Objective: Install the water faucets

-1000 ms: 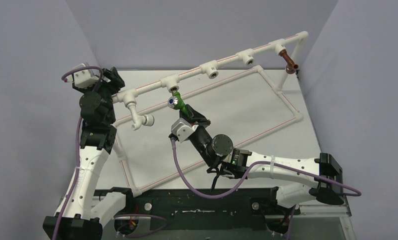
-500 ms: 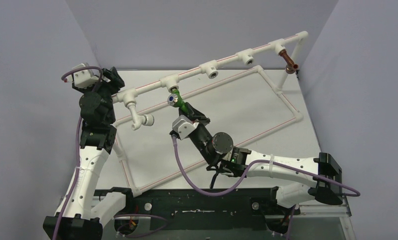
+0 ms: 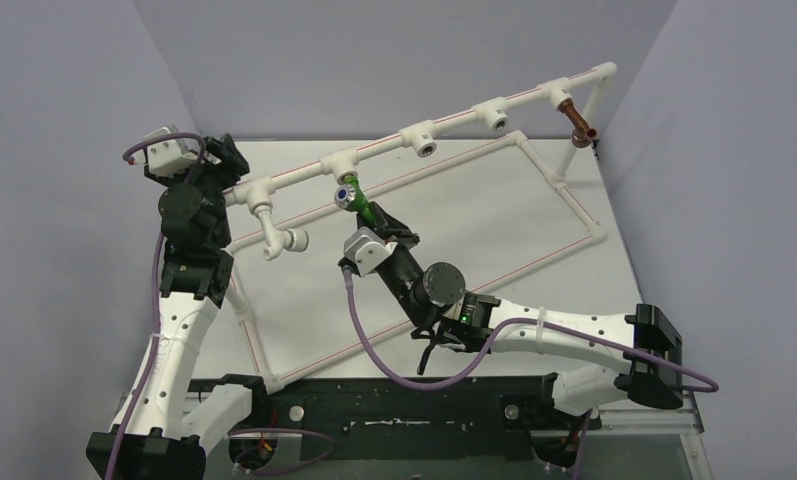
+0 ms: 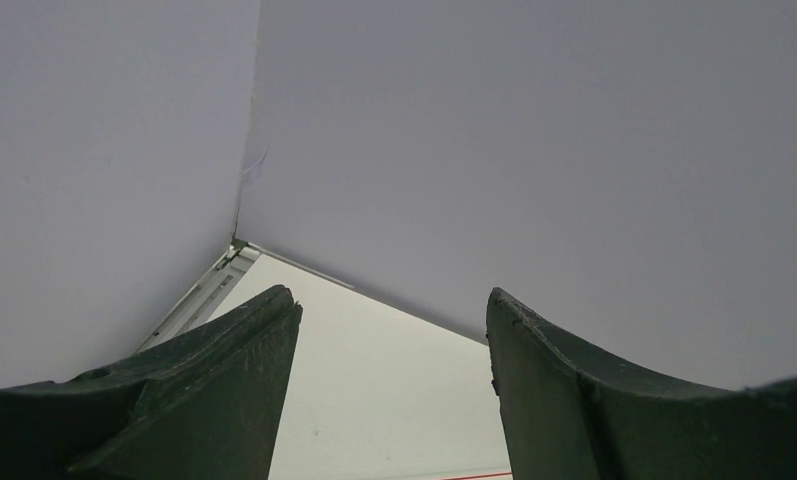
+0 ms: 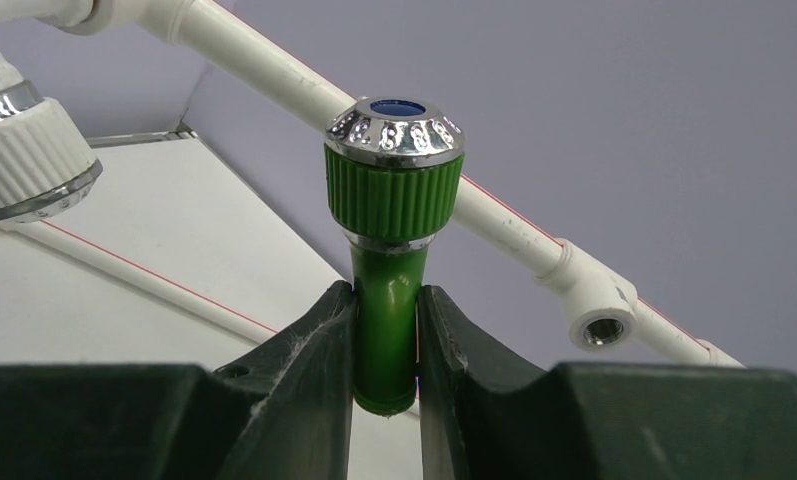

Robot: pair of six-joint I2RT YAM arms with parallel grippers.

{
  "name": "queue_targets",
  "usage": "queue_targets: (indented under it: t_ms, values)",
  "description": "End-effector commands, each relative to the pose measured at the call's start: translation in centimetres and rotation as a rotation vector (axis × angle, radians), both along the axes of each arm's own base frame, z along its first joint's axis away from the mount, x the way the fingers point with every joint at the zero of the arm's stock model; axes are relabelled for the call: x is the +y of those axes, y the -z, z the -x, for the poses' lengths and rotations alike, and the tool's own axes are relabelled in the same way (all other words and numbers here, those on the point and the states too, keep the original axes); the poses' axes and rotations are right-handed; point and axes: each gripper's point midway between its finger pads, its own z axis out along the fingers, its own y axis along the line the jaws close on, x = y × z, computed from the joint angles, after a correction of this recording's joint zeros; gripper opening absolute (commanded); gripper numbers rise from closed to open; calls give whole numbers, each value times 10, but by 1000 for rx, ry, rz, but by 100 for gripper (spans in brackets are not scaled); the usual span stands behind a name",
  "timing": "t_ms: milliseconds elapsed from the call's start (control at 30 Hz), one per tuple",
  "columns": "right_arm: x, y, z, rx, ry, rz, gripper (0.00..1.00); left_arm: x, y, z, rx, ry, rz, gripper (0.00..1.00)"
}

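White pipe frame [image 3: 454,122] marked only by a thin red line along each tube. It stands on a white table [image 3: 474,240] enclosed by plain grey-lilac walls [image 3: 374,60] at the left, far and right sides. The frame has a rectangular base lying on the table and a raised rail running from near left to far right.

Left: the left gripper [image 3: 226,158] sits at the left end of the rail. In its wrist view the fingers [image 4: 224,380] are spread, with only wall and table seen between their tips. Just right of it, a white tap [image 3: 286,240] hangs from the rail's first fitting.

Centre: the right gripper [image 5: 386,300] pinches the green faucet [image 5: 394,190] by its stem, with the ribbed, silver-rimmed, blue-centred end upward in the wrist view. From above, the faucet lies just below the second tee socket [image 3: 342,165]; contact cannot be told.

Right: two open tee sockets [image 3: 424,140] follow. At the far right end, the reddish-brown faucet [image 3: 579,120] hangs from the last fitting.
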Motion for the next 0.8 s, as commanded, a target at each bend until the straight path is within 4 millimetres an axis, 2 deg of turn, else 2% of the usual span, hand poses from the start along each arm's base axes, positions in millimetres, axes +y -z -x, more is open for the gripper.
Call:
queue_targets:
  t_ms: [0,233,433,767]
  values:
    - [-3,-35,-2,-40,15,-116,0,-10,140,5,455,57,-63,66]
    - [3,-22,-7,-27,37,-102,0,-10,141,4,458,59,-62,66]
    - [9,-22,-8,1,24,-152,0,-10,141,4,456,63,-61,66]
    - [6,-28,-7,109,-4,-417,0,-10,141,4,453,71,-50,66]
